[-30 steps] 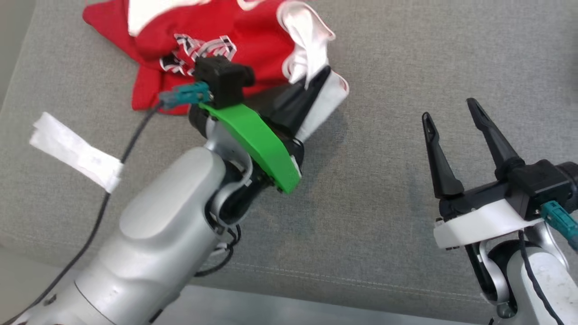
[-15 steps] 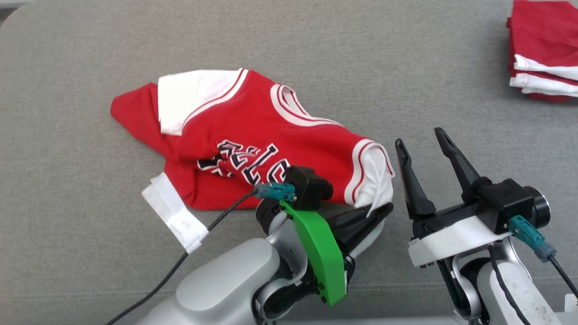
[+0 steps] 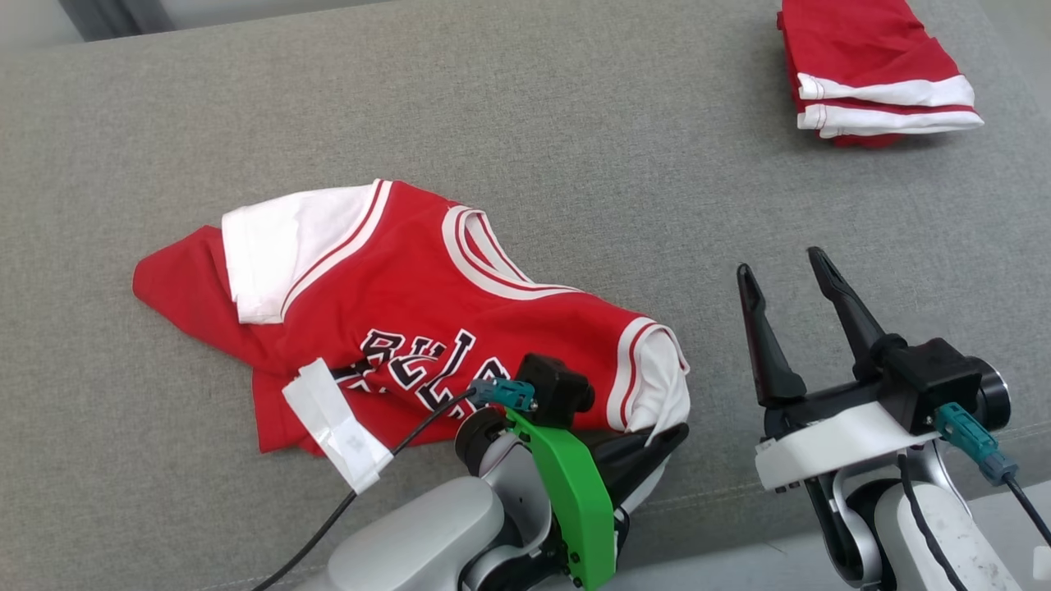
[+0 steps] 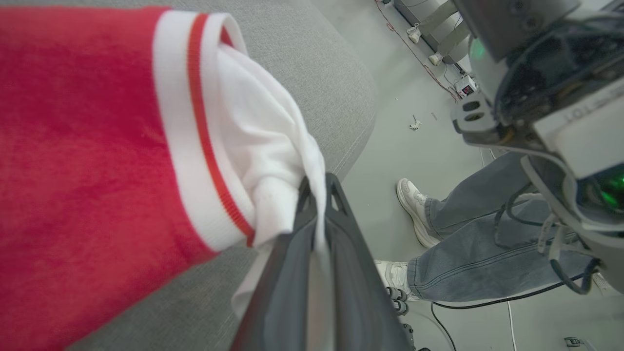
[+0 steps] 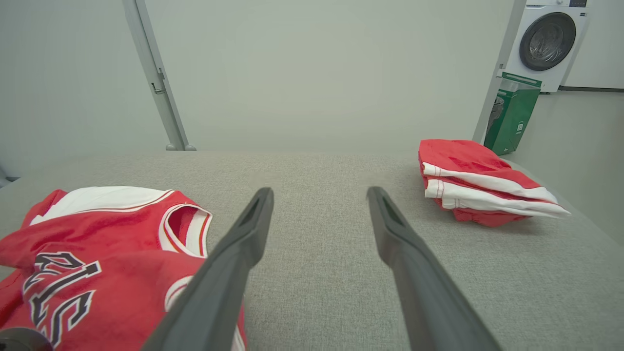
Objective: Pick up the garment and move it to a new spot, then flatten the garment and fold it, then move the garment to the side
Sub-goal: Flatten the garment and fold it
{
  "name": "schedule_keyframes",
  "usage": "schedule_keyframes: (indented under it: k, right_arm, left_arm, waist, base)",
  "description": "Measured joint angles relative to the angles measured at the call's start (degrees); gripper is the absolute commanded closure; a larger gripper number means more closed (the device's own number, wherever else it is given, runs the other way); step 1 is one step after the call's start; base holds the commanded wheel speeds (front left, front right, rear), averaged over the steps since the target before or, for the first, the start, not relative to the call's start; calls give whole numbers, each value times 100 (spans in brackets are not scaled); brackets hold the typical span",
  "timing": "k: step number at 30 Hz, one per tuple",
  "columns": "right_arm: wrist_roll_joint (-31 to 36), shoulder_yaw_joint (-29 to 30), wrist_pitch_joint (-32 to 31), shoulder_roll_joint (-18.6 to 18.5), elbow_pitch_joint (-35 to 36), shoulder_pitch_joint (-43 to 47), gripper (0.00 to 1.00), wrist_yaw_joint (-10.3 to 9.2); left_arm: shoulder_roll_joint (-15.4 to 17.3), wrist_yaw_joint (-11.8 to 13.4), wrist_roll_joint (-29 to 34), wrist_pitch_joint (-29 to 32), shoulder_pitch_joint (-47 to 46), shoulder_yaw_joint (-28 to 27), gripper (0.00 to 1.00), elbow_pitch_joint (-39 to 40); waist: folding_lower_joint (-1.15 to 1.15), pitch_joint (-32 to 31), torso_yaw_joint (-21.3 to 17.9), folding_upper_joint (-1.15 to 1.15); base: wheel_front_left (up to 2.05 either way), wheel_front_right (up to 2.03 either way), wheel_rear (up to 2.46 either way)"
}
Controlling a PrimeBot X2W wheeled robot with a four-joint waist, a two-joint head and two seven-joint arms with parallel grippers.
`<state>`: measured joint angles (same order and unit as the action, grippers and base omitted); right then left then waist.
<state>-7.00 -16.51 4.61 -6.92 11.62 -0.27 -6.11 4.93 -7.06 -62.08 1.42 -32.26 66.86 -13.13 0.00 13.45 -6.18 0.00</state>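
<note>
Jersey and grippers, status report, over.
Left gripper shut on jersey sleeve. Right gripper open, empty. Jersey crumpled on grey cushion. Folded stack far right, clear.

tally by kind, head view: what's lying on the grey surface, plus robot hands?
red jersey, lying loose: 1
folded red-and-white stack: 1 (can't tell how many pieces are in it)
robot hands: 2 (left hand shut on the jersey's white sleeve, right hand open)
Total: 4

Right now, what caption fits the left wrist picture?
Left pincer shut on the white sleeve of the red jersey, grey cushion beneath, a person's shoes beyond.
</note>
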Motion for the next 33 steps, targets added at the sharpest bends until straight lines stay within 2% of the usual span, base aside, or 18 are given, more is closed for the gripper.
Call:
schedule_keyframes:
  k: [10, 18, 27, 32, 33]
  right_arm:
    - [-5, 31, 80, 8, -122, 47, 0, -5]
    - [-9, -27, 125, 16, -254, 38, 0, -2]
    - [-87, -133, 141, 101, -439, 35, 0, 31]
    - [-680, -178, 87, 289, -498, 50, 0, 107]
    - [-1076, -167, 35, 380, -564, 52, 0, 127]
  left_arm:
    - [-3, 0, 8, -179, 40, -34, 100, -292]
    - [-13, 0, -10, -513, 45, -464, 100, -422]
    - [19, 1, 56, -602, -603, -784, 100, -448]
    - [-5, 1, 56, -491, -584, -547, 100, -361]
    - [-22, 1, 56, -454, -557, -454, 100, -338]
  waist:
    - [0, 36, 169, 0]
    - [0, 35, 233, 0]
    - [0, 37, 231, 0]
    - [0, 105, 236, 0]
    - [0, 136, 249, 0]
  base:
    - [0, 0, 0]
    - [0, 0, 0]
    - [0, 0, 0]
    - [0, 0, 0]
    - [0, 0, 0]
